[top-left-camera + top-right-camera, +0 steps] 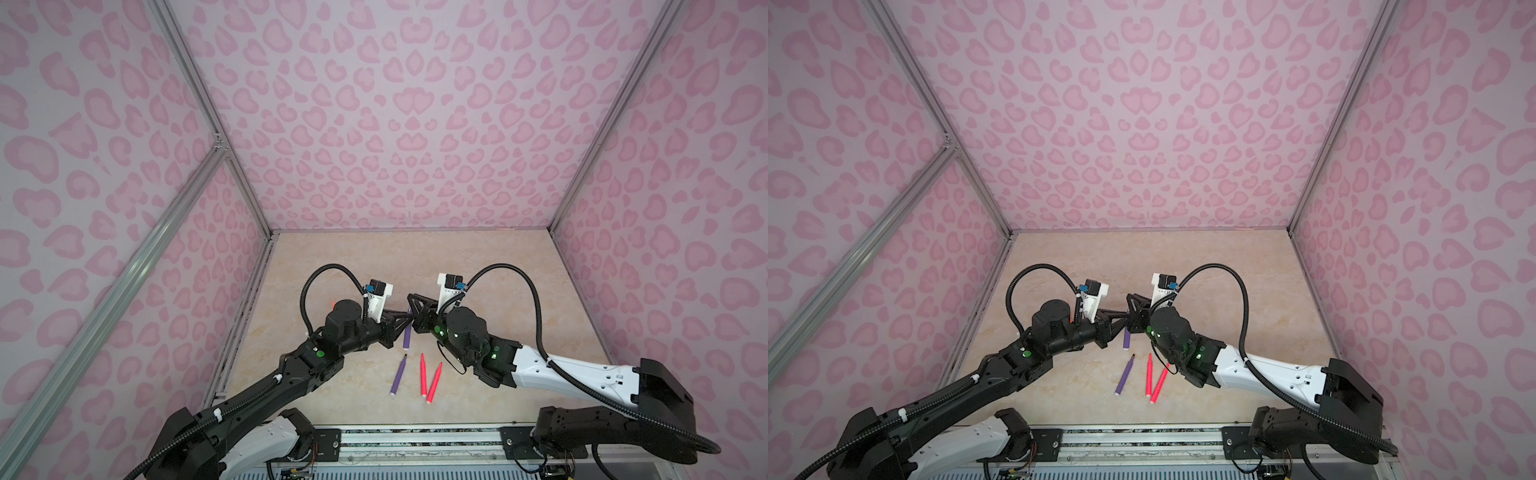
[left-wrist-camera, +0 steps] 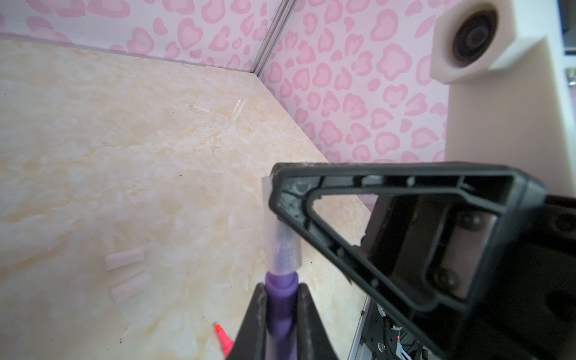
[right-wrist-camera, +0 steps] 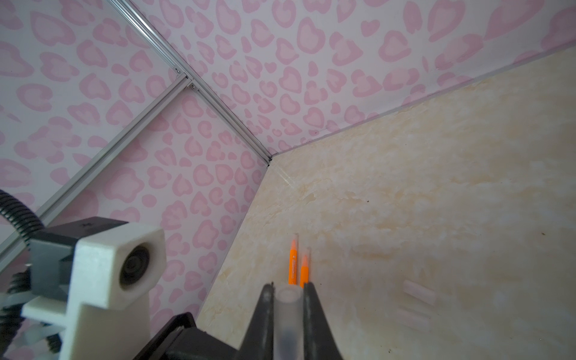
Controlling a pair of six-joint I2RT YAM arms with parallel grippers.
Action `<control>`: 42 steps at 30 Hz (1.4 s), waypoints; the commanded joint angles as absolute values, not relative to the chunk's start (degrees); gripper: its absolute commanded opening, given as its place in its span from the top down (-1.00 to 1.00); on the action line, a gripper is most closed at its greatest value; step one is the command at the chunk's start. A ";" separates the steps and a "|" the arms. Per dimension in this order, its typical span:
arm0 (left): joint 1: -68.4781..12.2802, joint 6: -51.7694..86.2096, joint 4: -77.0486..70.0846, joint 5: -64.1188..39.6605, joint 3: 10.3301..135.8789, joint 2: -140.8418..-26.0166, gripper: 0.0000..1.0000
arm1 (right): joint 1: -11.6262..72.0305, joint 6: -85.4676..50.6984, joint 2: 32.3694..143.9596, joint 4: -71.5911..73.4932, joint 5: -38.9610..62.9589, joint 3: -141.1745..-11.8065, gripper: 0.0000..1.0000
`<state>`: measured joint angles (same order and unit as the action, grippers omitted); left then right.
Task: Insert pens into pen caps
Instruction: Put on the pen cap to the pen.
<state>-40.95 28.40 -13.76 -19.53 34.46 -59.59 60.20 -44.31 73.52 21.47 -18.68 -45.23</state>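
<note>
My left gripper (image 1: 405, 319) is shut on a purple pen (image 2: 281, 311), which hangs down from its fingers in both top views (image 1: 1126, 337). My right gripper (image 3: 288, 294) is shut on a clear pen cap (image 3: 287, 314). The two grippers meet tip to tip above the middle of the table. In the left wrist view the pen's tip sits inside the cap (image 2: 285, 246), held by the right gripper's black finger (image 2: 374, 218). Two loose caps (image 2: 124, 258) (image 2: 129, 286) lie side by side on the table.
Nearer the front edge lie a second purple pen (image 1: 397, 375) and two pink-red pens (image 1: 423, 375) (image 1: 434, 383). Two orange pens (image 3: 293, 261) (image 3: 304, 268) with clear caps lie near the left wall. Pink patterned walls (image 1: 395, 124) enclose the beige table (image 1: 498, 270).
</note>
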 commanded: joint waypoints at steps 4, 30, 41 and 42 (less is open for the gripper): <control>-41.04 28.10 -18.08 -20.65 34.14 -59.24 0.93 | 59.23 -43.48 71.69 23.33 -11.81 -42.63 1.00; -40.38 29.97 -21.13 -23.97 33.17 -59.08 0.93 | 56.29 -43.98 67.76 47.60 8.52 -24.79 1.00; -39.80 30.59 -21.59 -24.08 32.80 -58.90 0.93 | 60.19 -43.08 66.27 48.27 2.84 -19.37 1.00; -39.66 30.75 -21.71 -23.93 32.69 -58.80 0.93 | 60.52 -43.00 65.98 48.32 2.20 -18.88 1.00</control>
